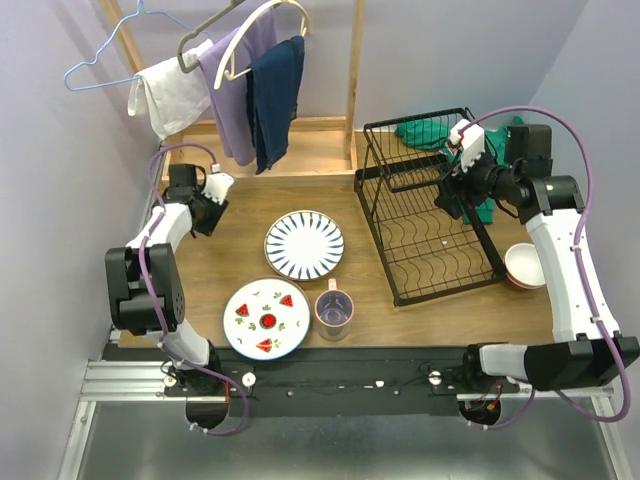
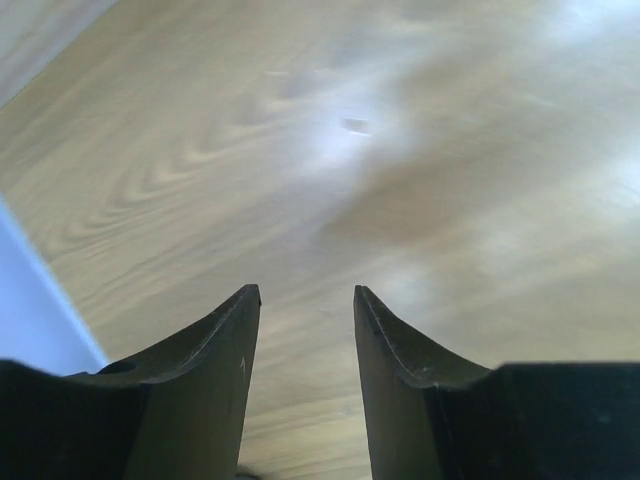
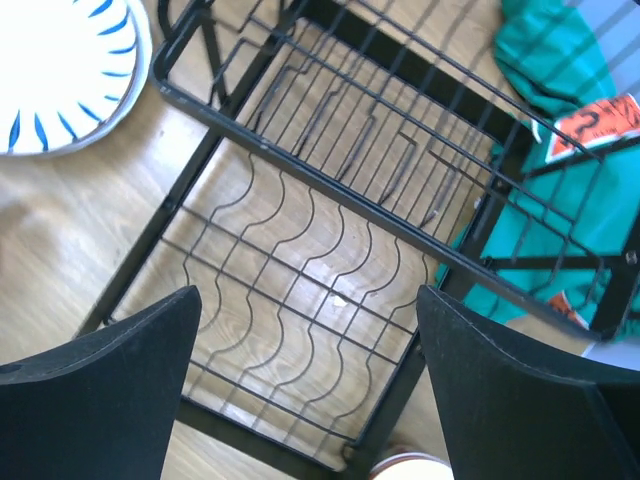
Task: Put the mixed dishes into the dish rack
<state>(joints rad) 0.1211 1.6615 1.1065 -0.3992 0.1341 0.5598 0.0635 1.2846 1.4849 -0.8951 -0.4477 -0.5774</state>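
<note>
The black wire dish rack (image 1: 430, 215) stands at the right of the wooden table and holds no dishes. The blue-striped plate (image 1: 304, 244), the fruit plate (image 1: 266, 318) and the pale purple mug (image 1: 334, 311) lie left of it. Stacked small bowls (image 1: 524, 266) sit right of the rack. My right gripper (image 1: 448, 198) hovers open and empty above the rack (image 3: 300, 230), with the striped plate (image 3: 60, 70) at upper left and a bowl rim (image 3: 410, 468) below. My left gripper (image 1: 212, 205) is open and empty (image 2: 307, 292) over bare wood at the far left.
A wooden clothes stand (image 1: 352, 90) with hangers and hanging cloths (image 1: 250, 80) stands at the back left. A green cloth (image 1: 430, 135) lies behind the rack, also in the right wrist view (image 3: 560, 80). Purple walls close in on both sides.
</note>
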